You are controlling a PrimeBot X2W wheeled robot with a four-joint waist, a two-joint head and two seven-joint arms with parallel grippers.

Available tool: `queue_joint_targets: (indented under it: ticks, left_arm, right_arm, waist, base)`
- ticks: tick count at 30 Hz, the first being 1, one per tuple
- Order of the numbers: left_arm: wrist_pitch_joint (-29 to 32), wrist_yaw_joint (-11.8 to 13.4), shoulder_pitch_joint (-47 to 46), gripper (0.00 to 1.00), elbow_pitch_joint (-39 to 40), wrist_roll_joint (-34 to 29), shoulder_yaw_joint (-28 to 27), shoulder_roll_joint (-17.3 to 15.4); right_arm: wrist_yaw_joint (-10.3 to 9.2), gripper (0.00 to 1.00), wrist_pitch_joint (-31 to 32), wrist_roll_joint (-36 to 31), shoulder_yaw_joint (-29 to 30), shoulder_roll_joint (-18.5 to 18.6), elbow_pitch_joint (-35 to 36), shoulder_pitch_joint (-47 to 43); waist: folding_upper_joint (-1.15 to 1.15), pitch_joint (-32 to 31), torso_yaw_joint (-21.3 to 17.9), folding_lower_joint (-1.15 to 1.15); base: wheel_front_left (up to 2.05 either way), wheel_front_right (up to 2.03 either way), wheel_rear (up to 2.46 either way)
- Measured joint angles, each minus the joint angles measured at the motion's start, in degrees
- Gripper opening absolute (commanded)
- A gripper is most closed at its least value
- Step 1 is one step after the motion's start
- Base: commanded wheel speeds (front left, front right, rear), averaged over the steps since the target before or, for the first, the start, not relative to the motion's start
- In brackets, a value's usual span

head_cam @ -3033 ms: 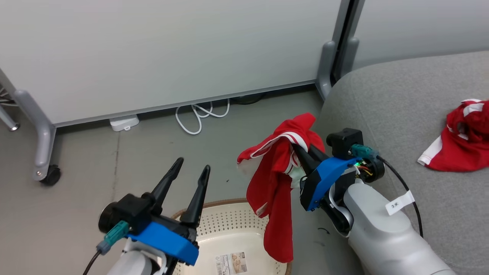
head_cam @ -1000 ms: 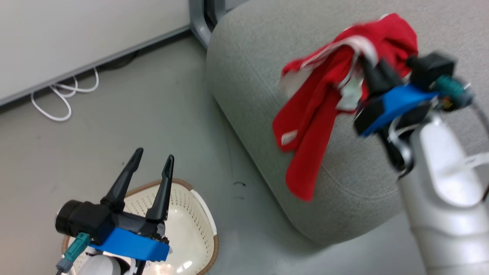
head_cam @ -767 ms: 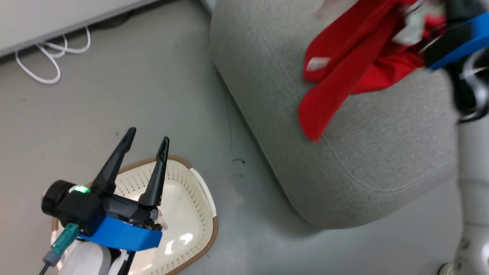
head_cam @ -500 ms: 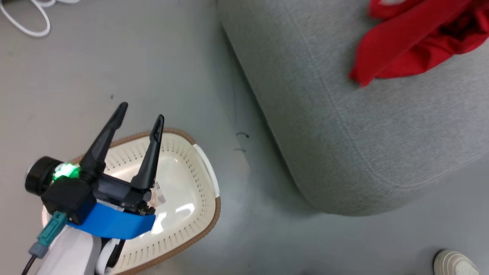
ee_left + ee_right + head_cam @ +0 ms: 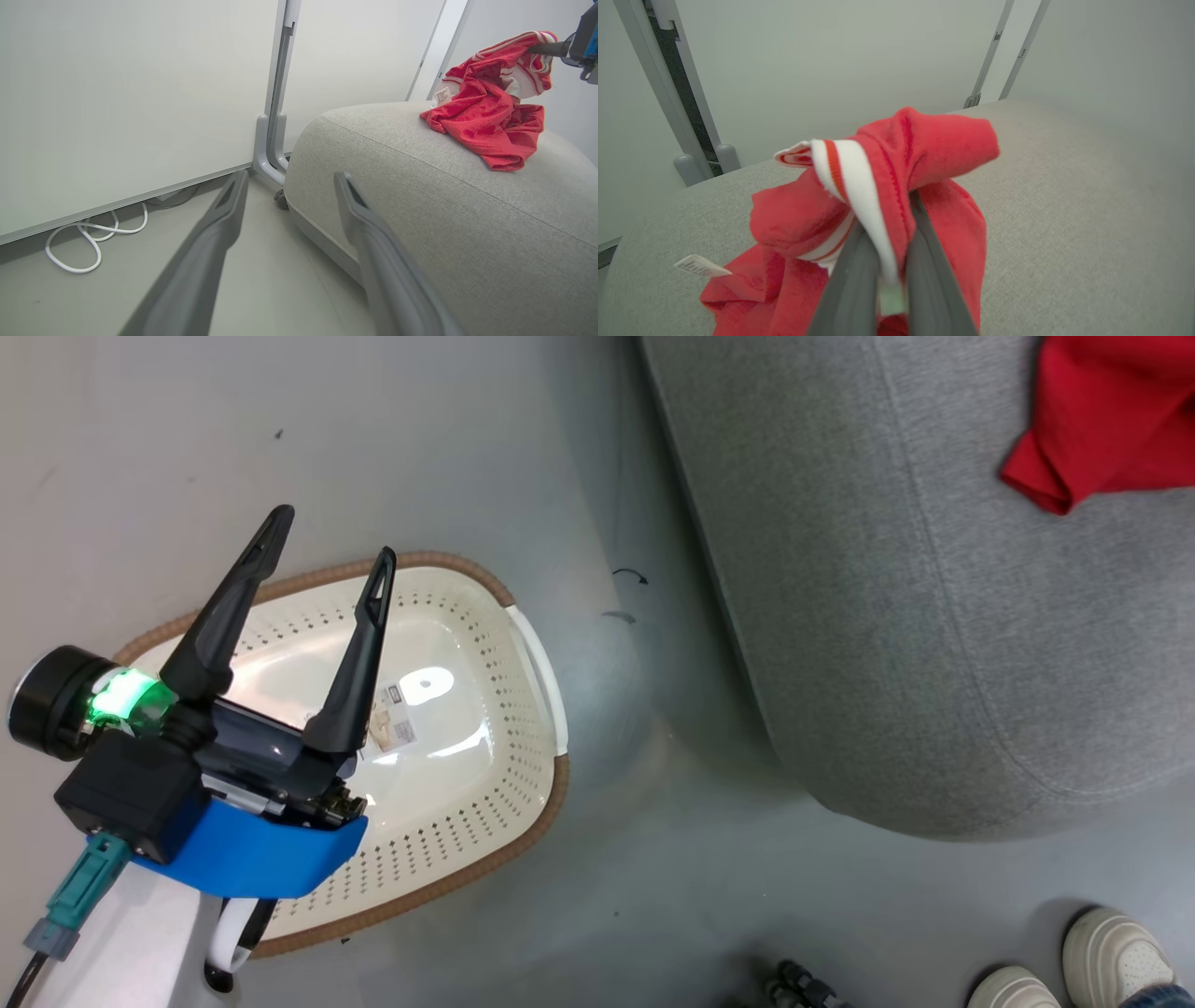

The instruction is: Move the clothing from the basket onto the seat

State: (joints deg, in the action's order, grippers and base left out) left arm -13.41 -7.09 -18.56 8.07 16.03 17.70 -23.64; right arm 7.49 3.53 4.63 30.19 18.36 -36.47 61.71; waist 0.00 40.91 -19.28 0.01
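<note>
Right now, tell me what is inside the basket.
Inside the basket a printed label lies on its bare cream floor. The left gripper, jaws open, covers the near-left part.

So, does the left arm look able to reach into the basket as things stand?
Probably yes: the left gripper hangs right over the basket, jaws open, with nothing between them.

The basket (image 5: pixel 509 747) is glossy perforated plastic, the seat (image 5: pixel 887 616) matt woven fabric, the clothing (image 5: pixel 943 149) soft cloth.
</note>
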Motion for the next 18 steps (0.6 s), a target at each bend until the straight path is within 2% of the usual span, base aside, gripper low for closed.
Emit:
queue_joint_targets:
  ticks: [7,8,9,10,11,18]
  left_arm:
    - [0.0,0.0,-0.1,1.0,-0.1,0.0,0.7,-0.1]
    - [-0.1,0.0,-0.1,1.0,-0.2,0.1,0.8,-0.1]
    - [-0.1,0.0,-0.1,1.0,-0.6,0.1,1.0,0.1]
    - [-0.3,0.0,-0.1,1.0,-0.9,0.2,1.1,0.2]
    - [-0.3,0.0,-0.1,1.0,-1.1,0.4,1.1,0.4]
    - [-1.1,0.1,0.0,1.0,-4.0,1.4,1.5,2.4]
  right_arm:
    - [0.0,0.0,-2.7,-2.2,1.4,-2.4,-8.4,-1.7]
    - [0.0,0.12,-3.2,-2.5,1.4,-2.6,-9.3,-1.8]
    - [0.0,0.37,-3.5,-2.8,1.5,-2.8,-10.2,-1.9]
    - [0.0,0.73,-3.9,-3.3,1.4,-2.9,-10.9,-2.0]
    - [0.0,1.0,-3.9,-3.9,1.2,-2.9,-11.5,-2.2]
    - [0.0,1.0,-4.6,-6.0,-0.4,-2.8,-13.7,-3.1]
  waist:
    - [0.0,1.0,1.4,0.0]
    - [0.0,0.8,1.5,-0.01]
    - [0.0,0.4,1.6,-0.01]
    - [0.0,0.0,1.7,0.0]
    - [0.0,-0.5,1.9,0.0]
    - [0.0,-4.6,2.8,-0.01]
  base:
    - [0.0,0.0,0.0]
    - [0.0,0.0,0.0]
    - [0.0,0.0,0.0]
    - [0.0,0.0,0.0]
    - [0.0,0.0,0.0]
    - [0.0,0.0,0.0]
